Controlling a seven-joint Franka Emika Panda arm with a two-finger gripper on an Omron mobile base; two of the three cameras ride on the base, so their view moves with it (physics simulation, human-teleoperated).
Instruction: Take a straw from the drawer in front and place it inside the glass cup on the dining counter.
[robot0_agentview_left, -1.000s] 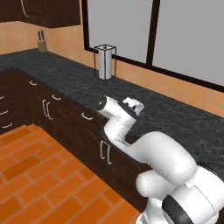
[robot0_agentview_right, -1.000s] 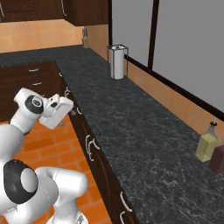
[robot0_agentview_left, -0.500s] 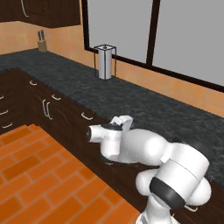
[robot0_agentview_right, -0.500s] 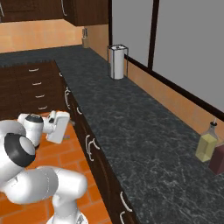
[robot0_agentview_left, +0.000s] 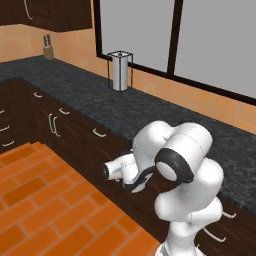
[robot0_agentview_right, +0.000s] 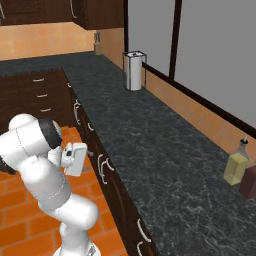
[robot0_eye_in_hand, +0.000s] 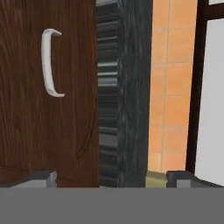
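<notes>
In the hand view a dark brown wooden drawer (robot0_eye_in_hand: 48, 131) with a curved silver bow handle (robot0_eye_in_hand: 49, 63) fills the left half, and it is shut. The view is rolled, so the black worktop edge (robot0_eye_in_hand: 127, 87) runs upright beside it. My gripper (robot0_eye_in_hand: 111, 177) is open wide, a short way off the drawer front, with nothing between its fingertips (robot0_eye_in_hand: 43, 176). The handle lies off toward the view's top left. My folded arm holds the hand (robot0_agentview_right: 75, 159) low, facing the cabinet fronts. The straw is hidden. The glass cup and dining counter are out of view.
A black speckled worktop (robot0_agentview_right: 150, 150) runs along the wall over dark cabinets (robot0_agentview_left: 65, 130). On it stand a steel paper-towel holder (robot0_agentview_left: 119, 71), a knife block (robot0_agentview_left: 48, 50) and bottles (robot0_agentview_right: 235, 167). An orange brick floor (robot0_agentview_left: 40, 200) lies open to the left.
The arm has folded downward, bringing the hand from worktop height to low in front of the cabinet fronts. The jaws have stayed wide apart.
</notes>
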